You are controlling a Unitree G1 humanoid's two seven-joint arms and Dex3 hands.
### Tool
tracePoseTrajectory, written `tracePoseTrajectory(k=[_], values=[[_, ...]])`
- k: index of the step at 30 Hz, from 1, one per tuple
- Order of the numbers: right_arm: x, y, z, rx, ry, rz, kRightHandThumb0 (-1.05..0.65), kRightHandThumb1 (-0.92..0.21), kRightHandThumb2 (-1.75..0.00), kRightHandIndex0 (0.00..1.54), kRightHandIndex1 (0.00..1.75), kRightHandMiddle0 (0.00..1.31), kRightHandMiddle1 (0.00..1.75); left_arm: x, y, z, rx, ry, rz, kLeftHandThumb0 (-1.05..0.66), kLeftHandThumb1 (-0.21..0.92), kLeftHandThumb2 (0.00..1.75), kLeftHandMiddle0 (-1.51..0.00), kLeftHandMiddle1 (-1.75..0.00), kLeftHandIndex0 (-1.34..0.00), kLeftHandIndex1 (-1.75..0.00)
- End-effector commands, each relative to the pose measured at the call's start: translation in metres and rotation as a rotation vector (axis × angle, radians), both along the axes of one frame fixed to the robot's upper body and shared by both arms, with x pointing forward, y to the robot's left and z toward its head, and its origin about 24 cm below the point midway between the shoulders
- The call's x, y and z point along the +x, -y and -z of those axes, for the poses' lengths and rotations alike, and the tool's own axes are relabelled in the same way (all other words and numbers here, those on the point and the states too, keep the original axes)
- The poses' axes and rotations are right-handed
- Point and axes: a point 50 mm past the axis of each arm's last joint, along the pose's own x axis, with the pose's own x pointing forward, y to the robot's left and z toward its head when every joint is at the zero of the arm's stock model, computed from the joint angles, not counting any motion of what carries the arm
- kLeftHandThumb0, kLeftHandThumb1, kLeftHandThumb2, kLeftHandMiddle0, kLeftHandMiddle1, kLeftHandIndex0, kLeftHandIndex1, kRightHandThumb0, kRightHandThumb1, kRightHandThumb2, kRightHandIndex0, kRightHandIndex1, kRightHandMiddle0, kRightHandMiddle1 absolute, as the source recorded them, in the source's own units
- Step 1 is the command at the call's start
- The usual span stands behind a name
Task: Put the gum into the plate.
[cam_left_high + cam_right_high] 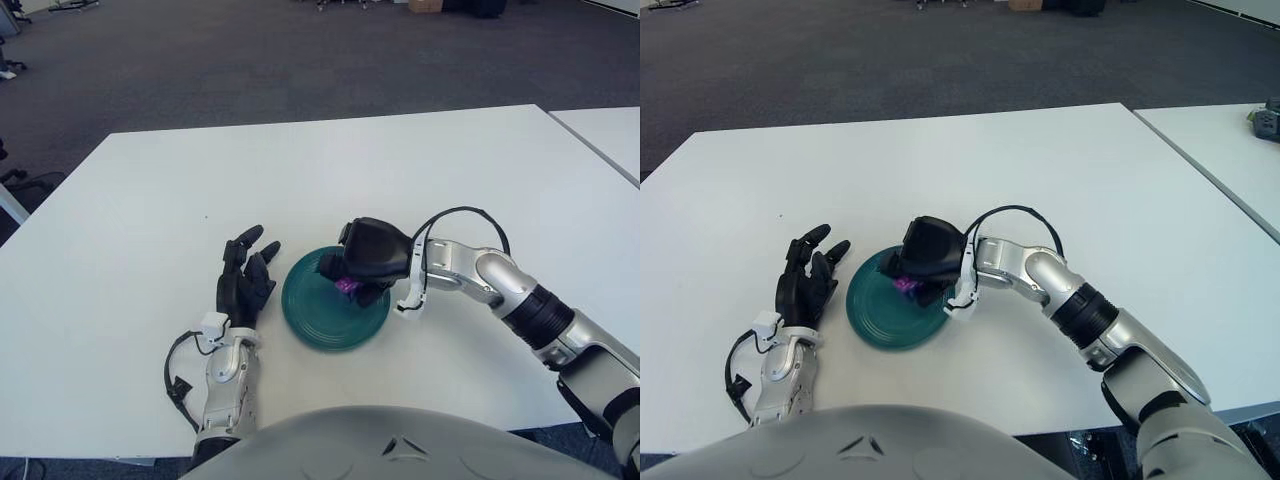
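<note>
A dark green plate (325,318) sits on the white table near the front edge. My right hand (360,268) hangs over the plate's far right part, fingers curled around a small purple gum pack (347,286), which shows just below the fingers, low over the plate. I cannot tell whether the gum touches the plate. My left hand (246,275) shows just left of the plate with its fingers spread and holding nothing.
The white table (300,180) stretches wide behind the plate. A second white table (610,135) stands at the right, separated by a narrow gap. Dark carpet lies beyond the far edge.
</note>
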Motion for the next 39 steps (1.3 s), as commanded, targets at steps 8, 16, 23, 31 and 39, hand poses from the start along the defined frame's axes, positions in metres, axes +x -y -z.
tracePoseTrajectory(k=[8,16,23,31,39], values=[[0.006,-0.012,0.013,-0.084,-0.022,0.018,-0.45,-0.42,-1.19,1.23,1.75,0.53,1.75,0.000,0.007,0.005,-0.030,-0.045,-0.031,-0.78,0.92,0.82,-0.41,-0.69,-0.12,-1.08],[0.006,-0.015,0.016,-0.079,-0.026,-0.006,-0.45,-0.41,-1.20,1.21,1.75,0.54,1.75,0.000,0.007,0.010,-0.050,-0.052,-0.031,-0.78,0.92,0.80,-0.39,-0.68,-0.11,-1.08],[0.006,-0.020,0.015,0.026,-0.035,-0.022,-0.43,-0.50,-1.09,1.07,1.75,0.47,1.75,0.000,0.007,0.012,-0.060,-0.063,-0.047,-0.79,0.92,0.79,-0.34,-0.67,-0.10,-1.10],[-0.002,-0.019,0.015,0.214,-0.008,0.018,-0.45,-0.87,-0.61,0.71,1.75,0.22,1.73,-0.002,0.007,0.013,-0.060,-0.074,-0.119,-0.75,0.92,0.81,-0.27,-0.63,-0.03,-1.07],[-0.004,-0.013,0.005,0.175,0.045,0.009,-0.89,-0.92,-0.86,0.23,0.87,0.02,0.88,-0.004,0.007,0.013,-0.059,-0.072,-0.181,-0.71,0.92,0.92,-0.28,-0.46,0.00,-0.98]])
